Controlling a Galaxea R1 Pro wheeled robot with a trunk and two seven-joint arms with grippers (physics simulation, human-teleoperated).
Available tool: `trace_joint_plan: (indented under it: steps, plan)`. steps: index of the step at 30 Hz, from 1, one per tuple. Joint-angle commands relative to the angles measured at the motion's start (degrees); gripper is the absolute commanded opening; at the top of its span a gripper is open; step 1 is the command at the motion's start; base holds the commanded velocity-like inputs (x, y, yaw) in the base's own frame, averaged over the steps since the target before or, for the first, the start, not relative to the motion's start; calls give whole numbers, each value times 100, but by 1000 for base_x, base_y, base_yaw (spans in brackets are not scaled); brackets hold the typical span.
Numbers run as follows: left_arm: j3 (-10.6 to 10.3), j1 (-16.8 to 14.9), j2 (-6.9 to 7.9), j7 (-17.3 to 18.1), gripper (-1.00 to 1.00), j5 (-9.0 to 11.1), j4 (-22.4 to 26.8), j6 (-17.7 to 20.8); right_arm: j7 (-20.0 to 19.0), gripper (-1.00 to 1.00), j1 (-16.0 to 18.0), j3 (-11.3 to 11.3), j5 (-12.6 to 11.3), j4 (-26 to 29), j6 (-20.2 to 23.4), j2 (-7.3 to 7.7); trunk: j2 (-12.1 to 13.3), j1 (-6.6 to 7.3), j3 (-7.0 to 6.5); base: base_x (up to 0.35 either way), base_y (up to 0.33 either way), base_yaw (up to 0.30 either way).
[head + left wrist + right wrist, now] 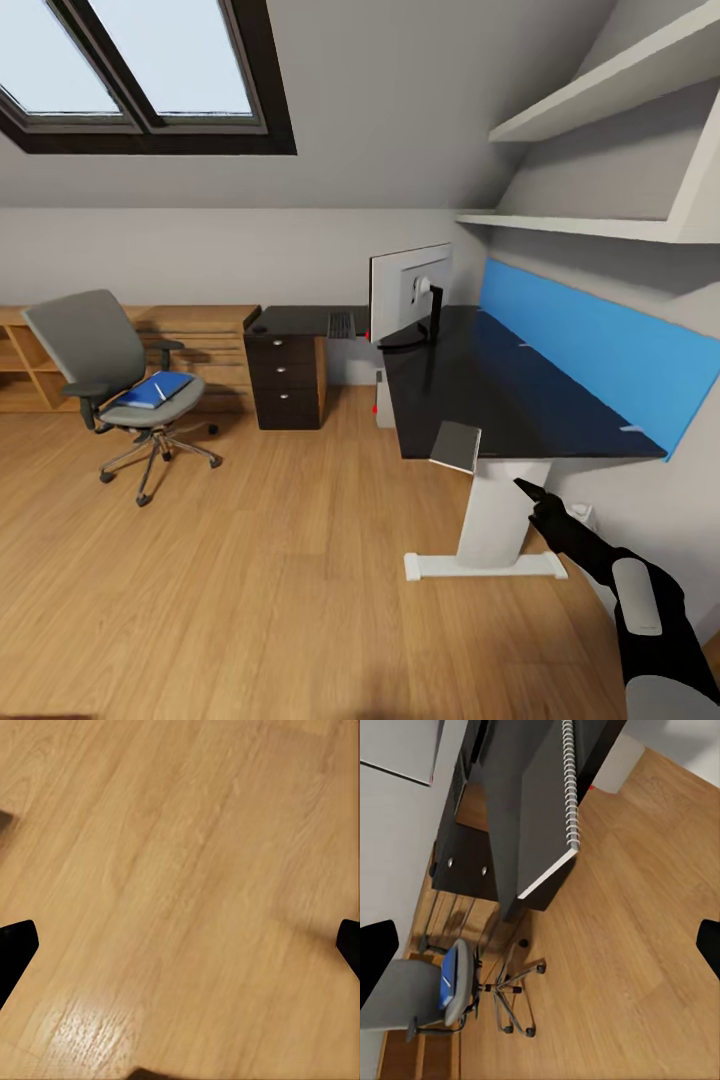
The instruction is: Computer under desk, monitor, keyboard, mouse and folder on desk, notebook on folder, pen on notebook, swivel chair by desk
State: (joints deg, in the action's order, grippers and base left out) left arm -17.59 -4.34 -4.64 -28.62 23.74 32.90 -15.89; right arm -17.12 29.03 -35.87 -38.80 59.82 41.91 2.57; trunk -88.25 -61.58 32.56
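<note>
Room I am surveying: skylight [140, 70] shining upper left; white shelves [600, 150] running upper right; blue wall panel [600, 345] right; wood floor [250, 580] spreading below; low wooden shelving [200, 330] left.

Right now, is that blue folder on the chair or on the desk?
On the chair: the blue folder lies flat on the swivel chair seat, apart from the desk.

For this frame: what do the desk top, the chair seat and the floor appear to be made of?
The desk top looks like glossy black laminate or lacquer; it mirrors the blue wall panel. The swivel chair seat and back look like matte grey fabric upholstery, on a shiny metal base. The floor looks like light varnished wood planks, with visible grain and a soft sheen in the left wrist view.
</note>
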Motion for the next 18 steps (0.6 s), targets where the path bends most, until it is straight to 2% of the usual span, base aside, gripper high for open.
trace_joint_plan:
  steps: [1, 5, 8, 11, 12, 15, 16, 17, 18]
  plan:
    - [-48, -6, 6, -30, 100, 57, 25, -36, -33, 100, 6, -16, 7, -5, 34, -5, -45, -22, 24, 0, 0, 0]
    - [-56, -6, -4, -28, 100, 48, 286, 93, -45, 100, 6, -16, 7, -12, 30, -9, -205, -110, 96, 0, 0, 0]
    - [-43, -6, -1, -29, 100, 53, 665, 360, -50, 100, 6, -16, 10, -15, 29, -10, -325, -176, 150, 0, 0, 0]
    - [-26, -6, 11, -29, 100, 57, 1339, 1043, -57, 100, 6, -17, 13, -16, 28, -9, -446, -242, 204, 0, 0, 0]
    - [2, -6, 17, -29, 100, 55, 1790, 1495, -59, 100, 6, -17, 16, -15, 28, -6, -486, -264, 222, 0, 0, 0]
    - [63, -6, 34, -30, 100, 55, 2445, 2115, -61, 100, 6, -17, 19, -15, 28, -6, -606, -330, 275, 0, 0, 0]
    - [109, -6, 40, -30, 100, 60, 2825, 2488, -59, 100, 6, -17, 20, -15, 28, -8, -646, -352, 293, 0, 0, 0]
    - [137, -6, 42, -30, 100, 73, 2994, 2665, -58, 100, 6, -17, 20, -17, 28, -8, -686, -374, 311, 0, 0, 0]
    - [243, -6, 39, -30, 100, 160, 3396, 3158, -57, 100, 6, -17, 21, -20, 26, -10, -726, -396, 329, 0, 0, 0]
